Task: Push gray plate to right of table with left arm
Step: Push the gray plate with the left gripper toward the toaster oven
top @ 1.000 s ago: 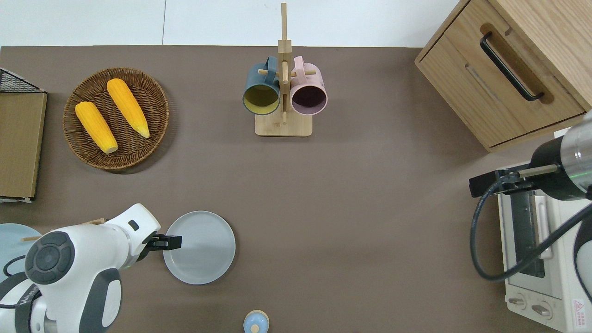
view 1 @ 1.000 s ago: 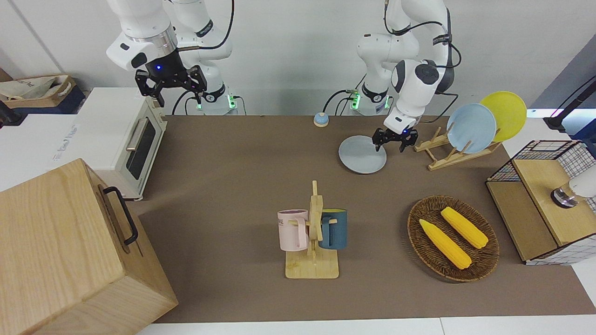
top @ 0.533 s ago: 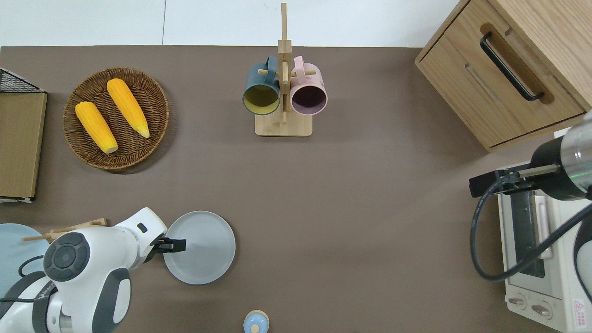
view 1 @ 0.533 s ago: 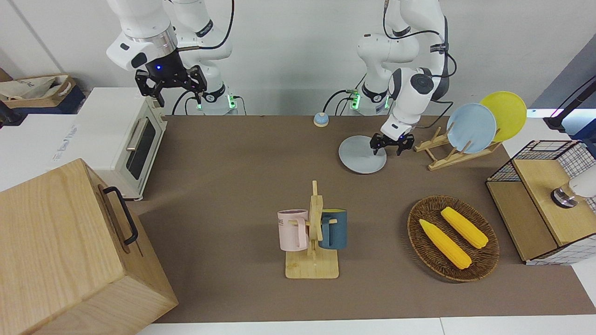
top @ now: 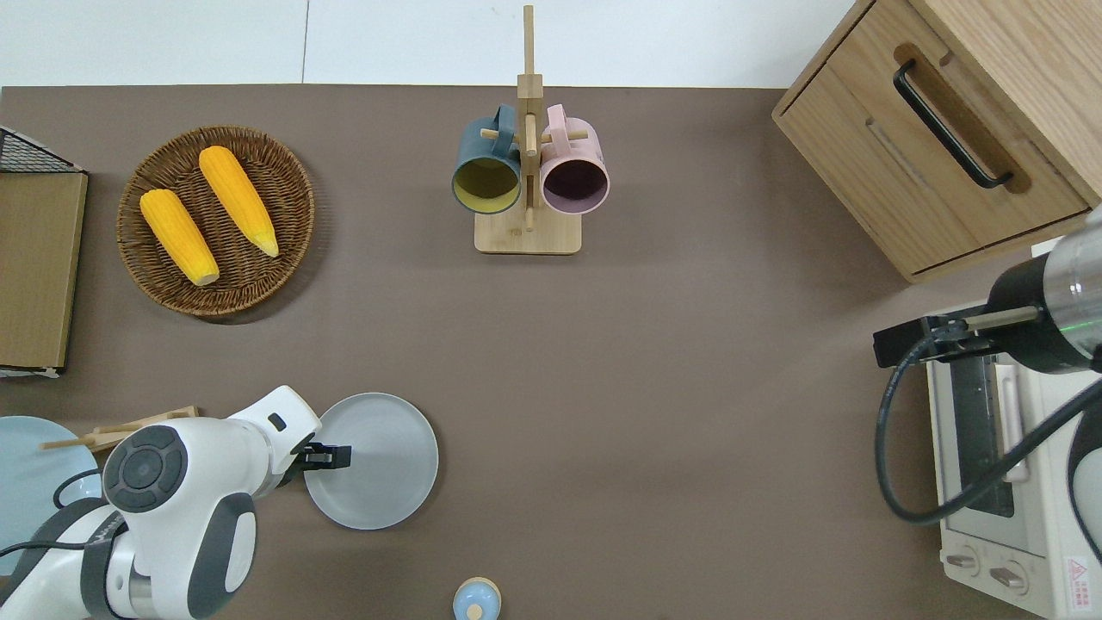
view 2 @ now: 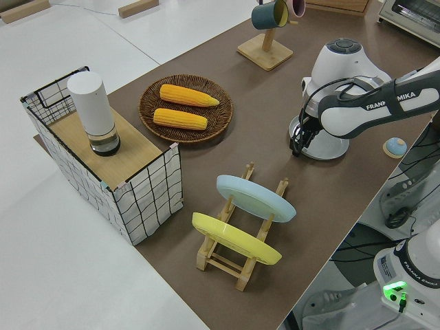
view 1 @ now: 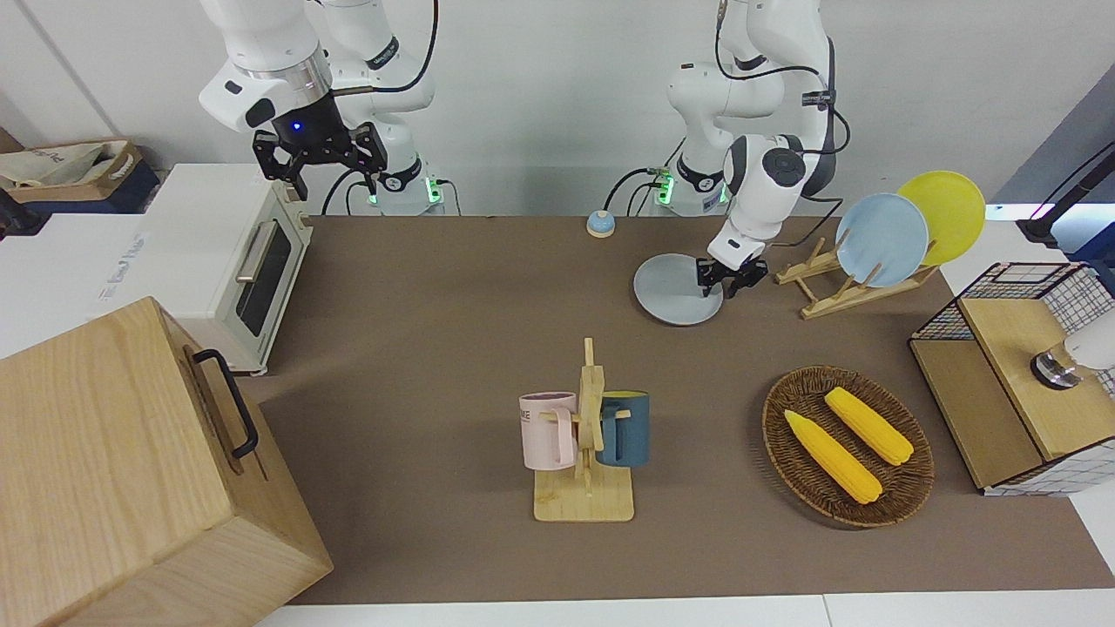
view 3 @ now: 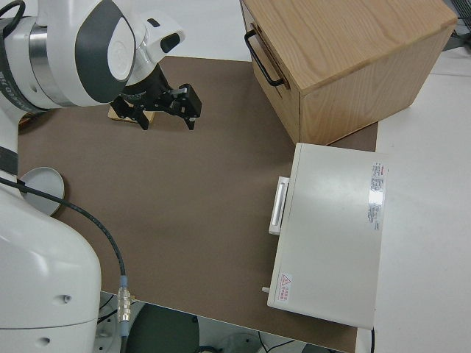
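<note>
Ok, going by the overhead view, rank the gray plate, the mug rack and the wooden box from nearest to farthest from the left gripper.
From the left gripper:
1. Gray plate, directly under the fingertips at its rim.
2. Mug rack, mid-table and farther from the robots.
3. Wooden box, at the right arm's end of the table.

"FRANKA EMIKA" is printed on the left arm (view 2: 375,110) and again near its base.

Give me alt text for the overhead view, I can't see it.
The left arm's end effector sits over the gray plate's rim, at the edge toward the left arm's end of the brown table. Farther from the robots are a corn basket and a mug rack.
</note>
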Available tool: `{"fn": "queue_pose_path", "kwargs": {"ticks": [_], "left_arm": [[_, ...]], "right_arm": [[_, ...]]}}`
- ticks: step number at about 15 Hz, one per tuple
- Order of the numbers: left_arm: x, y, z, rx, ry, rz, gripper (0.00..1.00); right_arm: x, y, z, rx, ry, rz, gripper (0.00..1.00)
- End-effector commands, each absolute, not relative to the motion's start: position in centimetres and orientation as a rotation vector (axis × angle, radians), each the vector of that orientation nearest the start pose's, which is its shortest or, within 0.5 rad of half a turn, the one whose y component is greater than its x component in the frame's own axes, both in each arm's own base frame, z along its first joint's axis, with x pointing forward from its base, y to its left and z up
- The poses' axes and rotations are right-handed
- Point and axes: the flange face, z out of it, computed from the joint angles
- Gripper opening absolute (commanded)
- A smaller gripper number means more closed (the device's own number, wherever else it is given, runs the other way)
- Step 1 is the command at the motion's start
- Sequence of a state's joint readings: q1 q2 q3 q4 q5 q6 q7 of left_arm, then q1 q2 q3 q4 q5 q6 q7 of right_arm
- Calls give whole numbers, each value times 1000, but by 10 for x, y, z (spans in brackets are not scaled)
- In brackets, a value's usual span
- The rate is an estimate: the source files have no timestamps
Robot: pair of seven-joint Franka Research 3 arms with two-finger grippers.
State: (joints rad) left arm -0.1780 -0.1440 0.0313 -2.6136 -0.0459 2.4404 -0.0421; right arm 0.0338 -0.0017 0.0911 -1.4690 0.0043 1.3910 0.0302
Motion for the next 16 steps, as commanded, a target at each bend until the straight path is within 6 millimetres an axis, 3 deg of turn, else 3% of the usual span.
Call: {"fn": "queue_pose_path", "kwargs": {"ticks": [1, 5, 12, 16], "left_arm": [[417, -64, 296, -3178, 91, 36, 0], [420, -73, 288, -3175, 105, 61, 0], [438, -170, 289, -3201, -36, 57, 0], [437, -227, 287, -3202, -89, 55, 0]], "right_arm": [[527, 65, 661, -3130, -147, 126, 983], [527, 65, 661, -3130, -147, 126, 983], [527, 64, 660, -3130, -145, 128, 983], [527, 64, 660, -3130, -145, 128, 983]]}}
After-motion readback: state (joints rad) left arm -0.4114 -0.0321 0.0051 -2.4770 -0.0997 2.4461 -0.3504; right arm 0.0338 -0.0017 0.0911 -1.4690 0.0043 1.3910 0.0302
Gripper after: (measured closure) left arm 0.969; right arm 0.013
